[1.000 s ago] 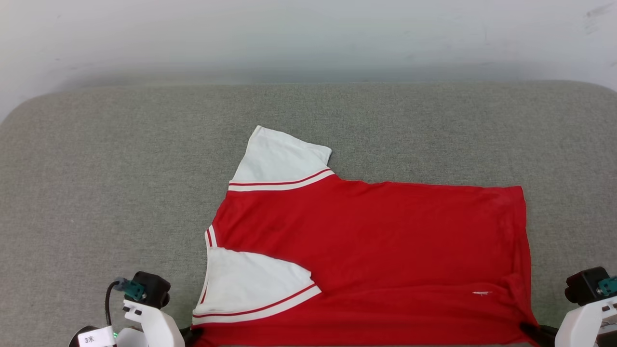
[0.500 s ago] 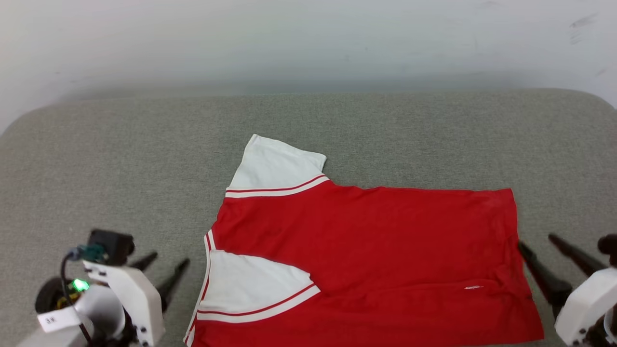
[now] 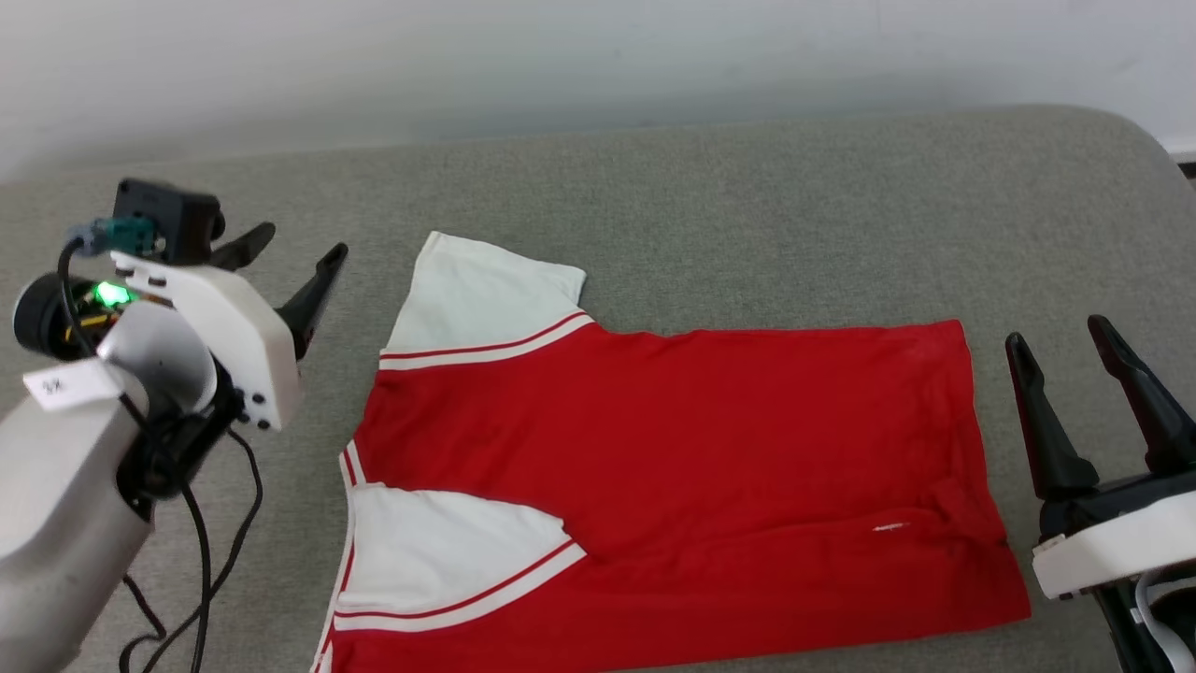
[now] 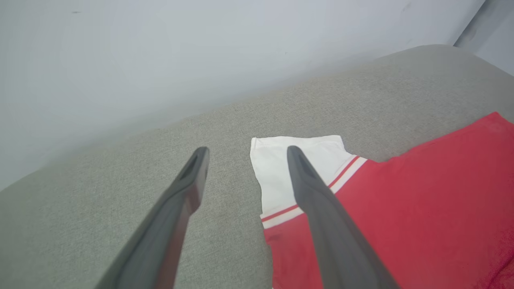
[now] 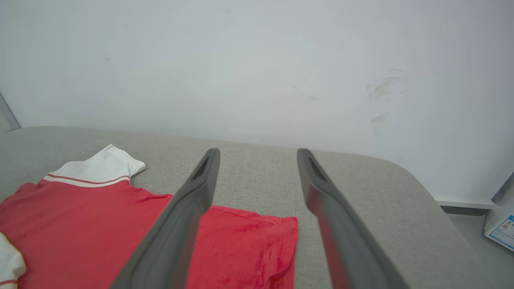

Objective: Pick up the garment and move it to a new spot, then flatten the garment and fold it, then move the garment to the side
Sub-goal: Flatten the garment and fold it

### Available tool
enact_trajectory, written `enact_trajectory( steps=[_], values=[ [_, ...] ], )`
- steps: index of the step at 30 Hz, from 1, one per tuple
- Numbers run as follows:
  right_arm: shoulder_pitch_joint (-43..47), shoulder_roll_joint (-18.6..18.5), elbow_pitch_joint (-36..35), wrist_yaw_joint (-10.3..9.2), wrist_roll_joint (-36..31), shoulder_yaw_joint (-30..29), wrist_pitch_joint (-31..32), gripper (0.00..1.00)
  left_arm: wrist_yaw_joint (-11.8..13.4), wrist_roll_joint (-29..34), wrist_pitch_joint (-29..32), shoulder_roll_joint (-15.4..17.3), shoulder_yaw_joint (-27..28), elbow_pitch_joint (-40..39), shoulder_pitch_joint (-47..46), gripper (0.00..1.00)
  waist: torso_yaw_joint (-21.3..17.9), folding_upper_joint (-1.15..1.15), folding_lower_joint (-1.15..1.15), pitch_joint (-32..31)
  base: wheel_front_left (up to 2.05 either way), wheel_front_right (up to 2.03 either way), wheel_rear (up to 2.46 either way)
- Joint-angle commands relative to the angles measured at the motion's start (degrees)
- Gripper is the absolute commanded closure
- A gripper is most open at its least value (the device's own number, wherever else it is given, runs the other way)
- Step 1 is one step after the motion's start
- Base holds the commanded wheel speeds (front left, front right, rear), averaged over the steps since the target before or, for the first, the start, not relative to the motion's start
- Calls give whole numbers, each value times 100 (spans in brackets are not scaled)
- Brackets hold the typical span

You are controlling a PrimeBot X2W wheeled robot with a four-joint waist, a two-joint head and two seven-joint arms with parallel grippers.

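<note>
Seeing shirt (image 3: 673,467) lying spread on pad (image 3: 747,187), collar toward 9 o'clock, hem toward 3. Holding left gripper (image 3: 302,239) at 10 o'clock and right gripper (image 3: 1056,330) at 3, jaws apart, gripping nothing. Judging it light, soft, limp; advising pinching 2 far corners.

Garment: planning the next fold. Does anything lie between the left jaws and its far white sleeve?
Nothing visible; only bare grey fabric surface separates the open left jaws from the far sleeve of the garment.
</note>
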Motion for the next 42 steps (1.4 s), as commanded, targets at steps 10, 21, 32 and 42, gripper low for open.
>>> enact_trajectory(
  steps=[10,21,32,42],
  values=[
    [-324,349,-249,-5,-277,140,-253,0,-552,-208,1908,-153,-292,897,-1744,0,-596,0,0,1167,0,0,0],
    [-769,377,-116,-5,-291,349,-407,0,-601,-537,4054,-111,-517,1450,-2965,0,-977,0,0,1986,0,0,0],
    [-1060,293,42,-5,-222,375,-516,0,-692,-221,4765,-178,-1136,1823,-2918,0,-1062,0,0,2303,0,0,0],
    [-1258,-207,-6,-5,-213,258,-156,0,-739,-283,3933,-287,-901,1740,-2829,100,-862,0,0,1931,0,0,0]
  ],
)
